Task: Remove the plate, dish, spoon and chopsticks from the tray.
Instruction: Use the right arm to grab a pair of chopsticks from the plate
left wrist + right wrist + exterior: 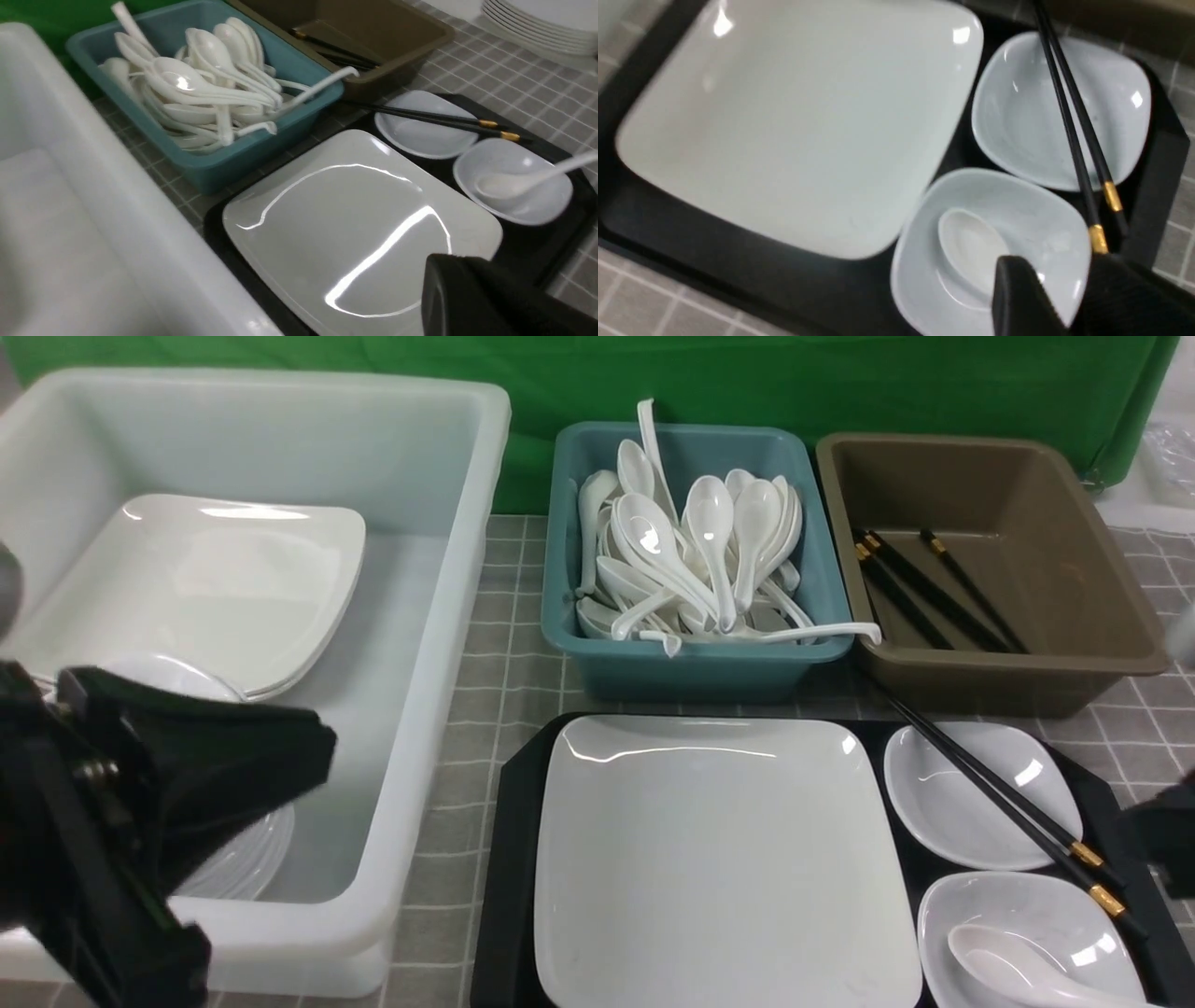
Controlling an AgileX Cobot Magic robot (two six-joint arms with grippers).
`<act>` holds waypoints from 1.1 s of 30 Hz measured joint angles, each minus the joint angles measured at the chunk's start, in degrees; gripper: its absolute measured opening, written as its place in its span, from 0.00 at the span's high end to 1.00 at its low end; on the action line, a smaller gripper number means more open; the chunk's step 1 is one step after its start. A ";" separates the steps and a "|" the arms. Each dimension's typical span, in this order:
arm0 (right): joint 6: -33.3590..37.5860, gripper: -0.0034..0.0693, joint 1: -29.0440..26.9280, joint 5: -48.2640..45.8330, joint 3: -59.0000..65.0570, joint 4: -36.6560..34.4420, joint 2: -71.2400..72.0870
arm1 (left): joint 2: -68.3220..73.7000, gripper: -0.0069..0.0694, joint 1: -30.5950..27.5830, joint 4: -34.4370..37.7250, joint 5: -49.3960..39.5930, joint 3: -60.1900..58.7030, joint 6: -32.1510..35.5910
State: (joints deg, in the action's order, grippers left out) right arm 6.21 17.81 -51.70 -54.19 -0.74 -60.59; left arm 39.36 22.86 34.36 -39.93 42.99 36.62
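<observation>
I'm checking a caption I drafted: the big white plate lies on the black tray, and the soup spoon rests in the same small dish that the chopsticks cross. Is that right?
Not quite: the soup spoon rests in the other small dish. The front view shows this. The big white plate does lie on the black tray.

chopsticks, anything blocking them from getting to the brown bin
Nothing visible lies on top of the chopsticks, but the brown bin's raised front wall stands between them and its inside, so they likely need lifting over.

Green cloth backdrop [392, 359], seemingly grey-tiled surface [467, 709].
</observation>
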 joint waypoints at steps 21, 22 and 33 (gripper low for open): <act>8.55 0.31 -9.78 11.60 -11.31 0.74 -40.15 | 0.00 0.88 7.99 -3.75 -0.31 0.00 1.08; 8.67 0.32 -9.78 12.25 -11.44 0.74 -40.84 | 0.00 0.88 7.99 -3.75 -0.31 0.00 1.08; 10.88 0.44 -9.78 13.63 -11.75 0.74 -44.24 | 0.00 0.88 7.99 -4.21 -0.31 0.00 1.08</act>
State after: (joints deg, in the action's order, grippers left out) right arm 17.09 8.03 -38.06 -65.94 0.00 -104.84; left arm 39.36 30.85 30.15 -40.24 42.99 37.69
